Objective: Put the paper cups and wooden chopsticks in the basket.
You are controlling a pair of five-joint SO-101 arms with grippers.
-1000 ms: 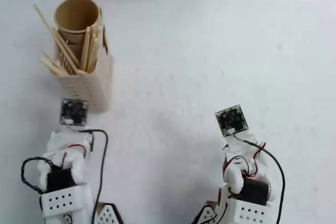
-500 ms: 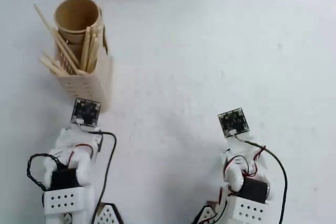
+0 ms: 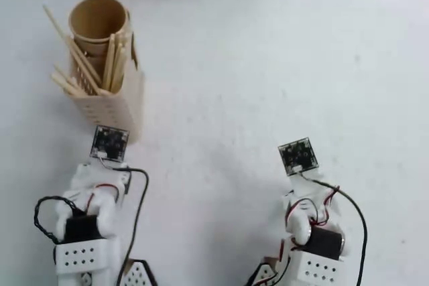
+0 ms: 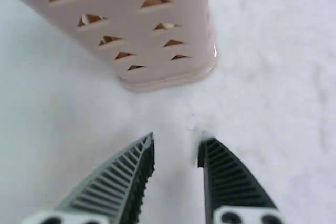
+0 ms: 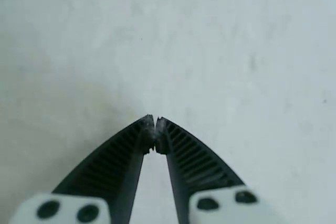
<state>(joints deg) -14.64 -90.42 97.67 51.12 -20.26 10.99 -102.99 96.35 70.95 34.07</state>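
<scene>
A white bench runs under both my arms, with a dark strip of room beyond its far edge.

On my left side, the basket stands upright straight ahead of my left jaws, just past their tips and not touching them. In my left wrist view its perforated wall rises right in front of the two ribbed fingers. The paper cups sit nested in one stack inside it, the top rim showing above the basket. The wooden chopsticks lean in the same basket on the near side of the cups, some fanning out over the edge. My left jaws are released: a narrow gap lies between the tips, and only bare bench shows in it.

On my right side, the right jaws hang over plain white bench, well apart from the basket, which lies far off to their left. They are clenched, tip against tip, and grasp nothing.

Every cup and chopstick I can see is already in the basket, so I judge the putting-in step done and the task at its end. The next move, as I read it, calls for no grasp. I should draw my left jaws back from the basket wall without brushing it, since the leaning sticks make it look easy to tip, and leave my right jaws parked where they are.
</scene>
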